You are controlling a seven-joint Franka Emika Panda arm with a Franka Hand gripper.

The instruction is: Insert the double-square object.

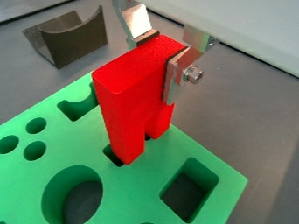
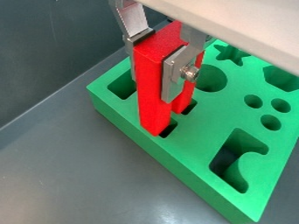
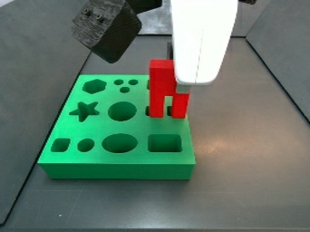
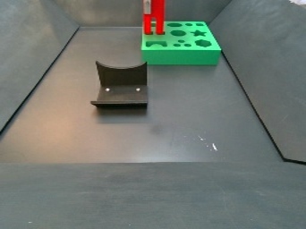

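Double-square object [image 1: 131, 96], clamped upright by the gripper [image 1: 163, 54], is just above its slot at the green board's [image 3: 72, 159] three-o'clock edge, not yet inserted.

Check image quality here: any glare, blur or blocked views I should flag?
In a side view the pale arm hides the gripper and part of the red block, and a blurred dark shape fills a corner. The other side view shows floor glare with the green board small and far. Both wrist views are sharp on the block.
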